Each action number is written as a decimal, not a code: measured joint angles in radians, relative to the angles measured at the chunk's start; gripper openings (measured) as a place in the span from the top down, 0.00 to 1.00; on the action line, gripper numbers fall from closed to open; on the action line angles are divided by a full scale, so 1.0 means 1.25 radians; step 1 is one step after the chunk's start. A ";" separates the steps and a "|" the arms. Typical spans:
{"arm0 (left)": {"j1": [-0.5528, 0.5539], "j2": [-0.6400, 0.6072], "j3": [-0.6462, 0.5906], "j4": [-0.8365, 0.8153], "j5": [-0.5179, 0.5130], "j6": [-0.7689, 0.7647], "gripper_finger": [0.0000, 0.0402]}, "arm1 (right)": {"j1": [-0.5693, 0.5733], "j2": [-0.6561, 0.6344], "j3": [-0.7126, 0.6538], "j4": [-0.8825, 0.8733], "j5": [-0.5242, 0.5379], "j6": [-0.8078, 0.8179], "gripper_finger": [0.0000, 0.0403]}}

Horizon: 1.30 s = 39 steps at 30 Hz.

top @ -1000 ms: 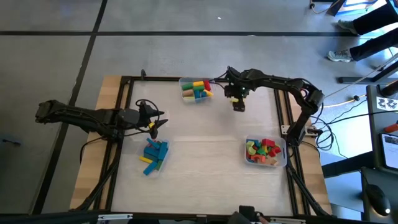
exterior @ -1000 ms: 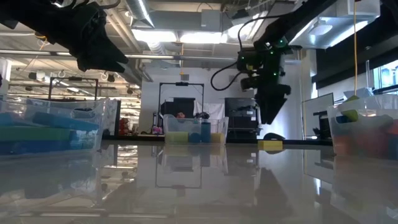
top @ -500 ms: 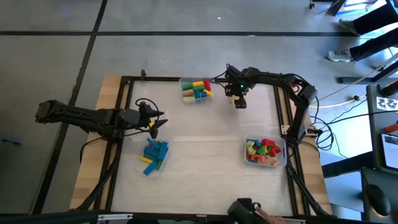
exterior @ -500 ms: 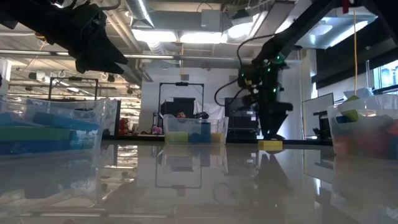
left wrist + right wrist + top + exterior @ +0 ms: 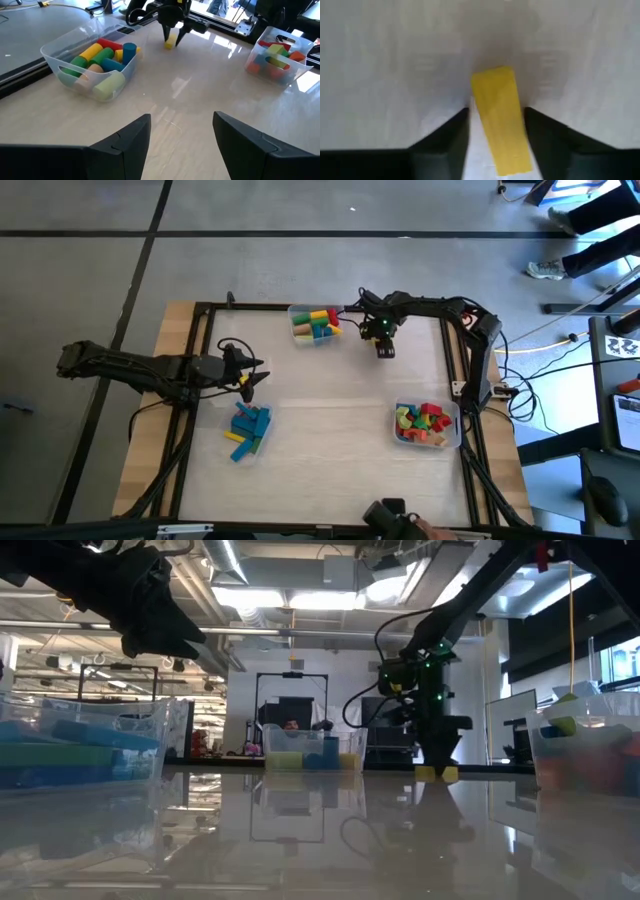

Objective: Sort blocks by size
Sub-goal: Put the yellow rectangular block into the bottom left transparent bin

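One yellow block (image 5: 499, 125) lies on the bench (image 5: 330, 400), just beside the far bin of cylinders (image 5: 315, 324). My right pincer (image 5: 384, 348) straddles it, fingers (image 5: 442, 135) flanking without gripping. My left pincer (image 5: 255, 375) waits agape, well apart from that bin.

We see our left gripper (image 5: 181, 137) with its two dark fingers spread apart above a pale table (image 5: 200, 95). A clear bin (image 5: 92, 62) holds coloured cylinder blocks (image 5: 102, 55), another bin (image 5: 280, 55) holds mixed blocks (image 5: 274, 51), and the right gripper (image 5: 172, 40) straddles a small yellow block (image 5: 170, 42).
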 joint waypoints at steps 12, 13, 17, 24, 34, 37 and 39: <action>0.001 0.000 0.000 0.000 0.000 -0.066 0.48 | 0.023 -0.021 -0.004 -0.011 -0.031 0.118 0.77; 0.001 0.000 0.000 -0.002 0.000 -0.068 0.48 | 0.033 -0.031 -0.006 -0.017 -0.033 0.128 0.77; 0.001 0.001 0.000 -0.004 0.000 -0.080 0.48 | 0.085 -0.100 -0.004 0.005 -0.080 0.171 0.77; -0.018 -0.038 0.036 -0.007 0.059 -0.028 0.48 | 0.242 -0.181 -0.004 0.081 -0.127 0.325 0.77; -0.089 -0.123 0.049 -0.043 0.060 0.022 0.48 | 0.494 -0.183 -0.004 0.418 -0.126 0.538 0.77; -0.109 -0.146 0.049 -0.051 0.060 0.037 0.48 | 0.552 -0.173 -0.002 0.585 -0.113 0.600 0.77; -0.121 -0.161 0.049 -0.051 0.060 0.049 0.48 | 0.583 -0.160 -0.003 0.681 -0.094 0.635 0.77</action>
